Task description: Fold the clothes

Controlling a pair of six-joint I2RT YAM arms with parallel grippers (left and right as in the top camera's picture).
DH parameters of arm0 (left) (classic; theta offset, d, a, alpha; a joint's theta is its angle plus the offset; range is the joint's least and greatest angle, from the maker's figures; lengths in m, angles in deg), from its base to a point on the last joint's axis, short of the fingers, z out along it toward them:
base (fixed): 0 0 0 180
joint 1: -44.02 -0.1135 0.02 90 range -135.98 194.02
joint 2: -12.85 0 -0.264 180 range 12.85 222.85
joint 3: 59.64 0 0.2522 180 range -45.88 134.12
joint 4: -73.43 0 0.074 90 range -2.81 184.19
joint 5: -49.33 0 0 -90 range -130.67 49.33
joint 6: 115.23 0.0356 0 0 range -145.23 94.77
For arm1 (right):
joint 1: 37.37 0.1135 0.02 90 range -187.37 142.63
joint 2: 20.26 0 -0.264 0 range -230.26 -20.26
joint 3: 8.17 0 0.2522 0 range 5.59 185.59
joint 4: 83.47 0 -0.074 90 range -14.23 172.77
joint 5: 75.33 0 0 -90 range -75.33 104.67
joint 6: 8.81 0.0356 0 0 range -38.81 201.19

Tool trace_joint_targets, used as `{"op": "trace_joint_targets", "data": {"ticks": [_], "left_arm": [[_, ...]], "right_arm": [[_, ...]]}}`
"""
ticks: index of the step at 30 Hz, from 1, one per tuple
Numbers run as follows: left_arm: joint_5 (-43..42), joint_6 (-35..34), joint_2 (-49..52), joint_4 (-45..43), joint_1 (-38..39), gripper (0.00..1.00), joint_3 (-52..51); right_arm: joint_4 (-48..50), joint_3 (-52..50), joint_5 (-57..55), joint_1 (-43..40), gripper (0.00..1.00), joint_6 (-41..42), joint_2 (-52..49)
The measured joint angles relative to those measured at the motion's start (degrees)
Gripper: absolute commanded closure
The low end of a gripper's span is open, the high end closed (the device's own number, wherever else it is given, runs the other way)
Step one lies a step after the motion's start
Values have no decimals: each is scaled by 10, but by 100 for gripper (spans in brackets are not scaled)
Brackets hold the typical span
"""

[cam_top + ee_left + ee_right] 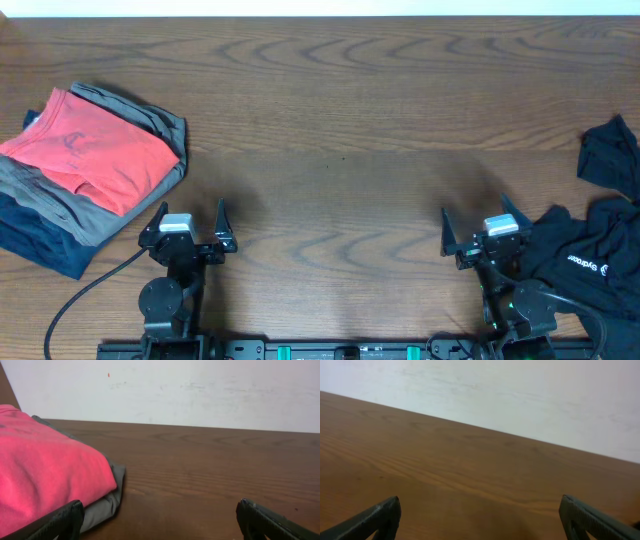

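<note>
1. Two arms are sitting at the 6 o'clock edge of the wooden surface (330, 120), one towards 7 o'clock and one towards 5 o'clock, both pointing at 12 o'clock.
2. The left claw (192, 210) is holding its fingers spread wide with nothing between them. Its wrist view is showing the dark fingertips (65, 520) far apart over bare wood.
3. The right claw (477, 212) is gaping just as wide and gripping nothing. Its own camera is looking out over plain wood only.
4. A black cable (80, 295) is curling from the left arm's claw end out towards 8 o'clock.
5. The black shirt (590, 250) is lying crumpled at 4 o'clock, just beside the right arm, and is running off the 3 o'clock edge of the overhead view.
   - White logo text (583, 262) is facing up.
   - A further black fold is lying a little farther back, at 3 o'clock.
   - Arm and cloth are both black, so I cannot tell whether they are touching.
6. At 9 o'clock, well apart from the shirt, a folded stack is resting: a coral-red garment (95, 150) is lying on top, a grey garment (160, 120) is showing beneath it, and a navy garment (40, 245) is sitting at the bottom. The left wrist view is catching the coral and grey layers at its 8 o'clock side.
7. Beyond the stack, bare wood is stretching towards 12 o'clock, where a pale wall (200, 390) is rising behind the far edge.
</note>
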Motion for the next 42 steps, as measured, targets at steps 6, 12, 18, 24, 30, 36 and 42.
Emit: {"op": "trace_joint_targets", "data": {"ticks": [6,12,18,24,30,36,42], "left_arm": [[-11,-46,7,45,0,2,20],[-62,-75,82,177,0,2,79],[-83,-82,202,296,0,2,214],[-91,-86,324,408,0,2,323],[-93,-88,389,431,0,2,339],[-95,-88,406,440,0,2,339],[-95,-88,406,441,0,2,339]], "right_arm": [[-23,6,-3,0,1,63,-18],[-165,83,-41,-1,1,124,-99],[-278,219,-66,-13,1,148,-238],[-380,347,-37,-33,1,153,-395],[-408,408,-29,-36,1,177,-485],[-502,405,-172,-90,1,319,-588],[-473,382,-215,-141,2,372,-699]]}}
